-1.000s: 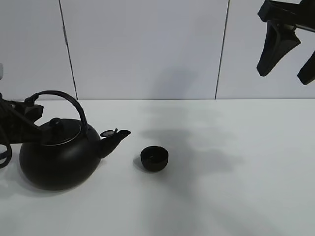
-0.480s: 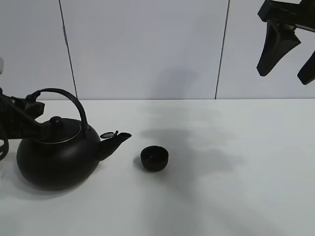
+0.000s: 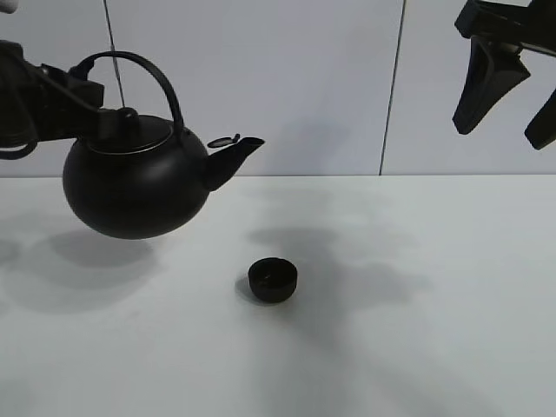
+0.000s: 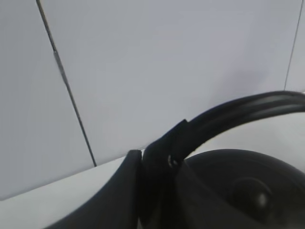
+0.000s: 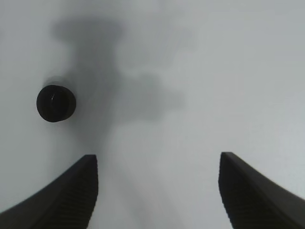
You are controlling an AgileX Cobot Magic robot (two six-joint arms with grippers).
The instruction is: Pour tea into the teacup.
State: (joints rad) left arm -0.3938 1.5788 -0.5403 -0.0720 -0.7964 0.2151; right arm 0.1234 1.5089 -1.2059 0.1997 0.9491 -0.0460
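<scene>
A big round black kettle [image 3: 137,187] hangs in the air at the left, well above the table, its spout [image 3: 236,149] pointing right. My left gripper [image 3: 76,89] is shut on the kettle's arched handle [image 4: 224,119], close up in the left wrist view. The small black teacup [image 3: 273,279] stands on the white table, lower and to the right of the spout; it also shows in the right wrist view [image 5: 56,103]. My right gripper [image 3: 508,109] hangs high at the upper right, open and empty, its fingers [image 5: 66,195] wide apart.
The white table [image 3: 417,330] runs under everything, with a panelled white wall [image 3: 287,87] behind it. Soft shadows of the arms and kettle lie on the table around the teacup.
The left gripper has lifted the kettle off the table, up and a little to the right. The teacup and the right gripper have stayed put.
</scene>
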